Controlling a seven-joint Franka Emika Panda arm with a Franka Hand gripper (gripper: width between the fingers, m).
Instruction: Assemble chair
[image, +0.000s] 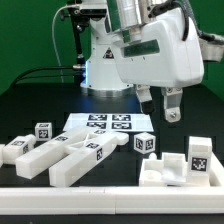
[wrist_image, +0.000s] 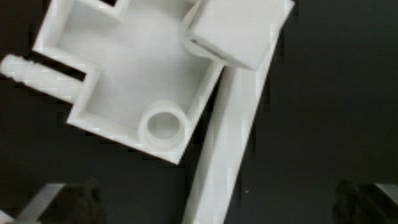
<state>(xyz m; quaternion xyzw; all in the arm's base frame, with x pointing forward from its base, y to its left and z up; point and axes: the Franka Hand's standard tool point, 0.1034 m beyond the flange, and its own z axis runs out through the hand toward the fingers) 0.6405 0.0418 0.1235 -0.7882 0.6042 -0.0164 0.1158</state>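
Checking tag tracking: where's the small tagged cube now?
Exterior view, centre-right: the cube sits just right of the marker board, left of the blocky chair part.

Arm (image: 150, 55): glossy white moulded casing, rounded joints, boxy white block at the end. Two short light-grey fingers (image: 171, 103) under it, seen in the wrist view only as blurred dark tips. Black cables (image: 68, 18) by the upper casing.

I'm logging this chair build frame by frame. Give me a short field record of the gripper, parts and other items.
gripper: open, empty, raised, touching nothing
left group: loose tagged bars, exterior view's left
right group: blocky piece, exterior view's right
wrist view: slab with round hole, long bar beside it
marker board: flat, behind the parts
small cube: between the two groups
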